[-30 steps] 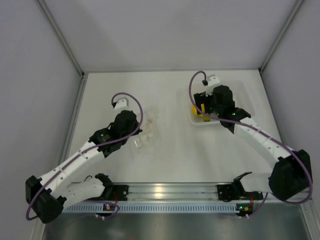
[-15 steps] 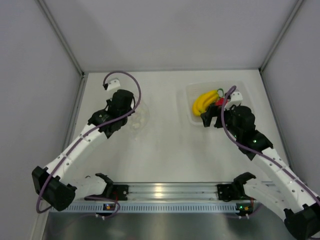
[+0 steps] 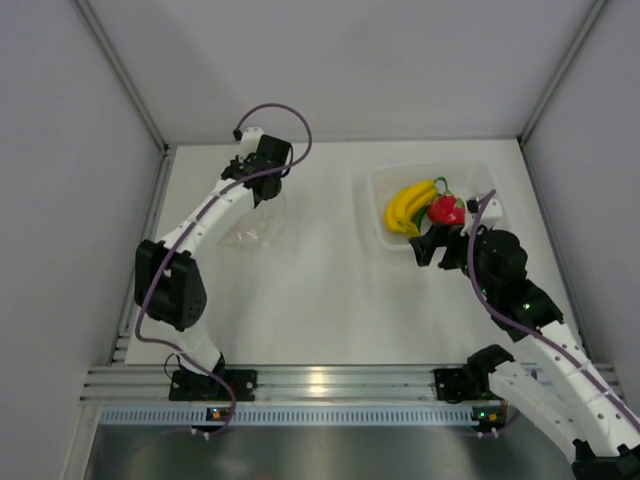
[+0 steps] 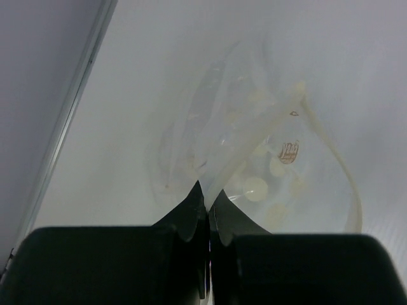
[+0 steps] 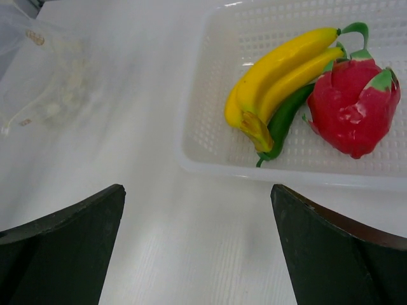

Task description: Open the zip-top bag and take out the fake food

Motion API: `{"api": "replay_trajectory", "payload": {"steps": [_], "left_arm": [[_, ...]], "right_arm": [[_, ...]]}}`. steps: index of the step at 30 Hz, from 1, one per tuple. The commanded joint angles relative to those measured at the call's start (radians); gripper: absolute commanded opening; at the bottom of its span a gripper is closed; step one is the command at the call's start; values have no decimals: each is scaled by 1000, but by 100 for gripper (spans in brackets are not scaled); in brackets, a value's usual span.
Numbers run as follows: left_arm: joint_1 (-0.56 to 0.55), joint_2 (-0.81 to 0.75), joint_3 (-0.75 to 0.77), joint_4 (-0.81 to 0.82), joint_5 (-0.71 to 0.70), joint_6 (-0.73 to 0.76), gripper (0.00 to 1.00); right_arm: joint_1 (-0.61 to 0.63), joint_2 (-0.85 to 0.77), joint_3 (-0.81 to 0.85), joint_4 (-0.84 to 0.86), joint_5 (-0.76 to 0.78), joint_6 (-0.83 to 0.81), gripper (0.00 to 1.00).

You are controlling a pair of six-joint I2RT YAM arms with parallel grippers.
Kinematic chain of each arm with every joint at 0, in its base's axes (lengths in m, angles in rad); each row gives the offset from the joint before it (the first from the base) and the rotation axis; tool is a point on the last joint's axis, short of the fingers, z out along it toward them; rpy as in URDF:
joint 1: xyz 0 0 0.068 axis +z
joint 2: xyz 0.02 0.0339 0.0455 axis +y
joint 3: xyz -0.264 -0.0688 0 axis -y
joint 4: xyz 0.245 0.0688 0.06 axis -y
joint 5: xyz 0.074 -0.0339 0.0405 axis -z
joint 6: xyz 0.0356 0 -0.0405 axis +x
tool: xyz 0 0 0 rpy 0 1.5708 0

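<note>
The clear zip-top bag (image 3: 254, 224) hangs crumpled at the far left of the table, and no fake food shows inside it. My left gripper (image 3: 262, 194) is shut on one edge of it; the wrist view shows the fingers (image 4: 208, 194) pinching the plastic of the bag (image 4: 254, 146). The yellow banana bunch (image 3: 408, 205), the red fruit (image 3: 446, 210) and the green piece (image 5: 286, 117) lie in the clear tray (image 3: 379, 184). My right gripper (image 3: 436, 248) is open and empty just in front of the tray, its jaws wide apart (image 5: 197, 190).
The white tray (image 5: 210, 162) stands at the back right. Grey walls enclose the table on three sides, with a metal post near the left gripper. The bag also shows at the far left of the right wrist view (image 5: 44, 82).
My left arm has swung towards the back left corner, taking the bag with it. My right arm has drawn back from over the tray, so the fake food in it now shows.
</note>
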Motion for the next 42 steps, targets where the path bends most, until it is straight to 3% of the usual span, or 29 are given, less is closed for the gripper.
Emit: {"api": "replay_trajectory", "payload": {"steps": [1, 2, 6, 7, 11, 13, 20, 30, 34, 36, 42], "left_arm": [[7, 93, 134, -14, -15, 74, 4], [7, 117, 152, -14, -6, 91, 4], [7, 190, 183, -14, 63, 85, 33], [7, 190, 191, -14, 98, 74, 45], [7, 149, 198, -14, 213, 70, 68], [9, 86, 189, -11, 285, 54, 98], [9, -198, 93, -6, 376, 5, 98], [9, -765, -271, -6, 406, 2, 98], [9, -1011, -427, -17, 399, 53, 98], [9, -1144, -459, -23, 399, 98, 98], [9, -1355, -483, -72, 423, 220, 98]], "right_arm": [[-11, -19, 38, -70, 42, 12, 99], [-11, -26, 42, -86, 21, 9, 100], [-9, -52, 45, -104, 56, -19, 99], [-11, -48, 56, -113, 62, -19, 99], [-9, -37, 79, -143, 37, -19, 99], [-9, -45, 93, -159, 45, -20, 99], [-9, -66, 156, -239, 161, -4, 99], [-9, -126, 264, -351, 214, -66, 100], [-9, -131, 320, -420, 235, -105, 99], [-9, -132, 349, -455, 254, -122, 99], [-9, -173, 367, -492, 260, -175, 99]]}}
